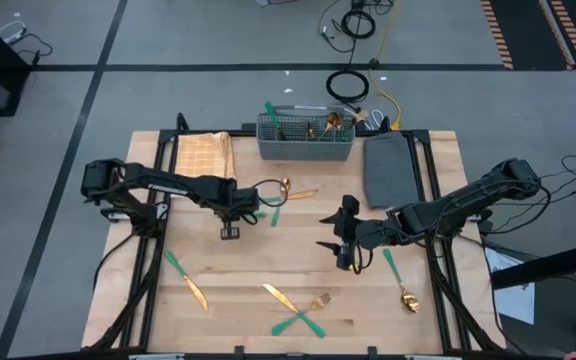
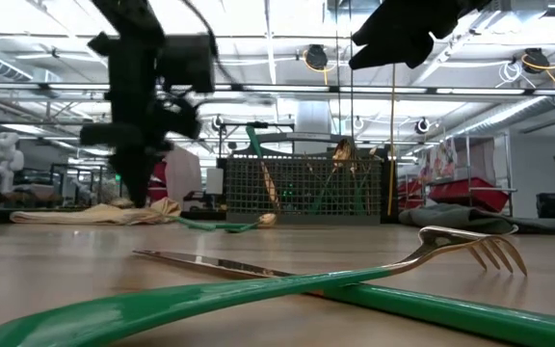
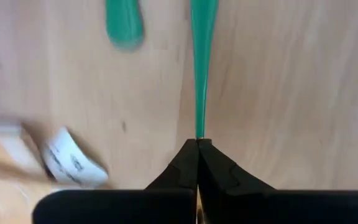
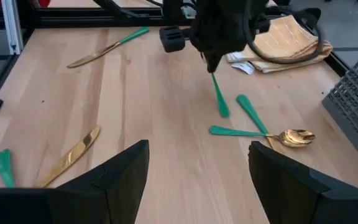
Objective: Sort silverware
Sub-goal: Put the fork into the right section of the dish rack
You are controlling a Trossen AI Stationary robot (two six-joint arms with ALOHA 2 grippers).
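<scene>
High view: left gripper (image 1: 251, 203) near tabletop centre, pinched shut on teal-handled gold utensil (image 1: 274, 212); gold spoon (image 1: 276, 187) just beside. Grey slotted basket (image 1: 305, 136) at far edge, tan checked cloth (image 1: 204, 152) at far-left corner. Right gripper (image 1: 334, 231) wide apart, empty.

Low view: crossed gold fork (image 2: 432, 253) and knife (image 2: 220, 263) near front edge.

Left wrist view: fingers (image 3: 180, 170) meet on teal handle.

Right wrist view: spoon and loose teal handle (image 4: 250, 112) beside left gripper.

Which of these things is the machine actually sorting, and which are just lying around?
Part of the job:
- loose cutlery on the table
- piece gripped by the left pincer
- cutlery basket
- right pincer, open, waiting

Just lying about:
- checked cloth
- grey pad
- floor cables
</scene>
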